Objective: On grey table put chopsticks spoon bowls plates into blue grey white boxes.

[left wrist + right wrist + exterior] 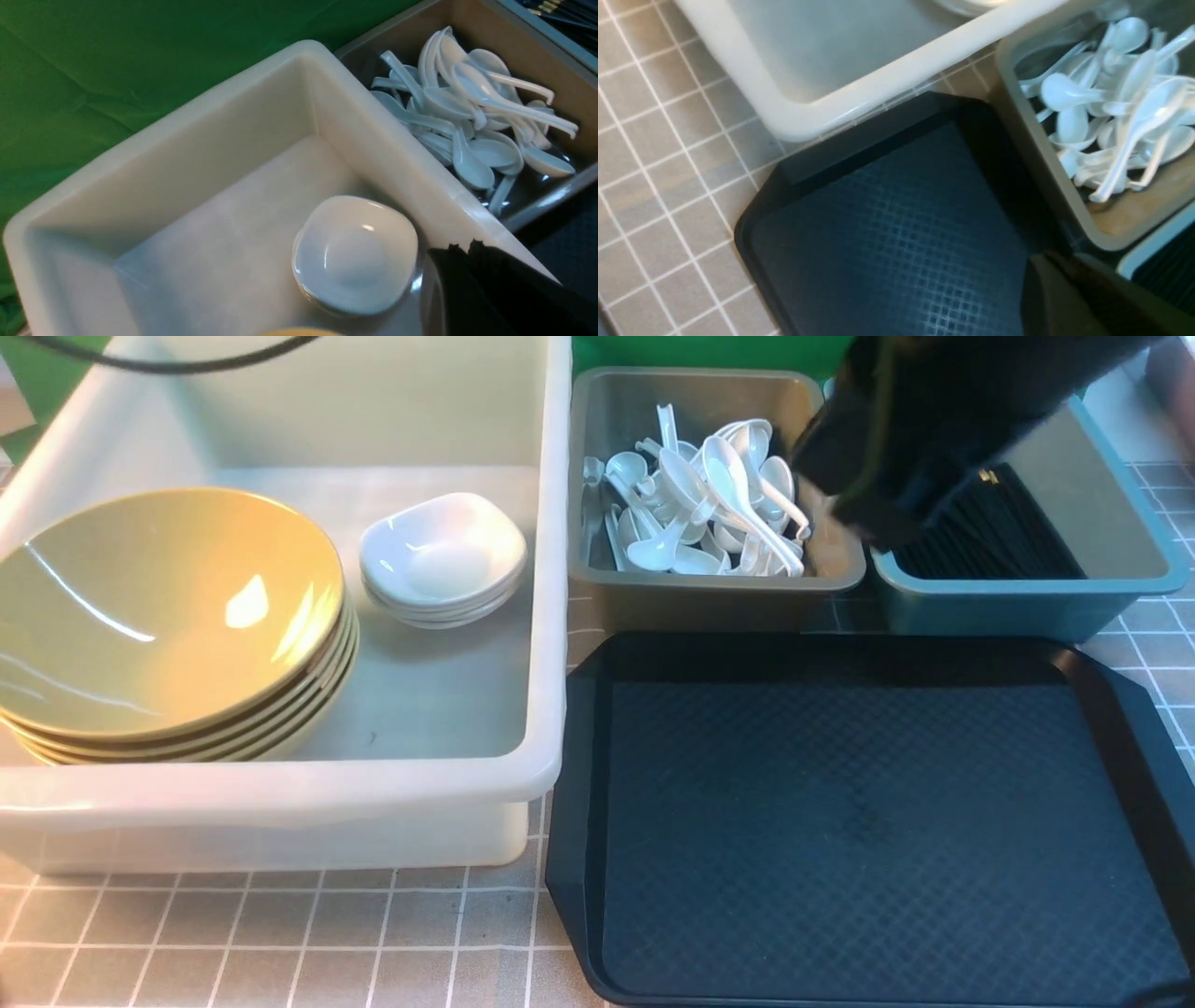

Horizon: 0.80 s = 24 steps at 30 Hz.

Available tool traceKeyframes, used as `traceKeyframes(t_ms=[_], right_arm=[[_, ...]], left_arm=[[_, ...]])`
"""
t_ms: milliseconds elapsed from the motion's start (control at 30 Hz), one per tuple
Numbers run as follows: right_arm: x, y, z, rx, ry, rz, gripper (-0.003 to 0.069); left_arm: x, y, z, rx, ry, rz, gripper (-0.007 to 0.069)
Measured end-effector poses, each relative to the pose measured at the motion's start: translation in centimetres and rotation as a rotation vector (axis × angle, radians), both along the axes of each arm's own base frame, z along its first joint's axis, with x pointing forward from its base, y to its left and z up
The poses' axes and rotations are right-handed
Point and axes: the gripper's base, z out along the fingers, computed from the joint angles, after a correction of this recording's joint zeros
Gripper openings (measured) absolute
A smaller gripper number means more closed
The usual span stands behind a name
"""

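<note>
Grey table (355, 919) is showing its white grid nearest, with the black tray (859, 831) lying on the right. Left of it, the white box (532, 616) is holding stacked yellow bowls (168, 607), and beside them white plates (443, 555) are sitting in a stack. Beyond the tray, the grey box (719, 602) is holding jumbled spoons (667, 513); right of that, black chopsticks (999, 532) are lying in the blue box (1111, 597). The left gripper (465, 254) is pressing its tips together, pinching nothing. Whether the blurred right gripper (1064, 263) is spreading or closing, I cannot tell.
</note>
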Motion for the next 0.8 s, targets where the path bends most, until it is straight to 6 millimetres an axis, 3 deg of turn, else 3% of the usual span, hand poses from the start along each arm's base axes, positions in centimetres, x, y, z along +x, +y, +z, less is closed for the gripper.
traceKeyframes(t_ms=[67, 167, 300, 333, 633, 800], right_arm=[[-1.4, -1.2, 0.0, 0.017, 0.004, -0.015, 0.0041], [-3.3, -2.9, -0.8, 0.059, -0.012, -0.035, 0.0044], [-5.5, -4.9, -2.2, 0.149, -0.075, -0.05, 0.0049], [-6.1, -5.4, -3.4, 0.167, -0.081, -0.056, 0.005], [-10.4, -9.0, -9.1, 0.412, -0.244, -0.067, 0.0055], [-12.3, -10.6, -10.7, 0.531, -0.356, -0.048, 0.0059]], left_arm=[[-3.2, 0.5, 0.0, 0.007, 0.017, 0.021, -0.001], [-7.5, 1.3, -1.6, 0.017, 0.076, 0.069, -0.0011], [-12.9, 2.3, -5.9, 0.019, 0.107, 0.12, -0.0011], [-13.8, 2.5, -7.3, 0.021, 0.116, 0.129, -0.0011], [-24.7, 4.0, -16.0, -0.061, -0.161, 0.174, -0.0011], [-28.5, 4.5, -19.7, -0.109, -0.336, 0.183, -0.0011]])
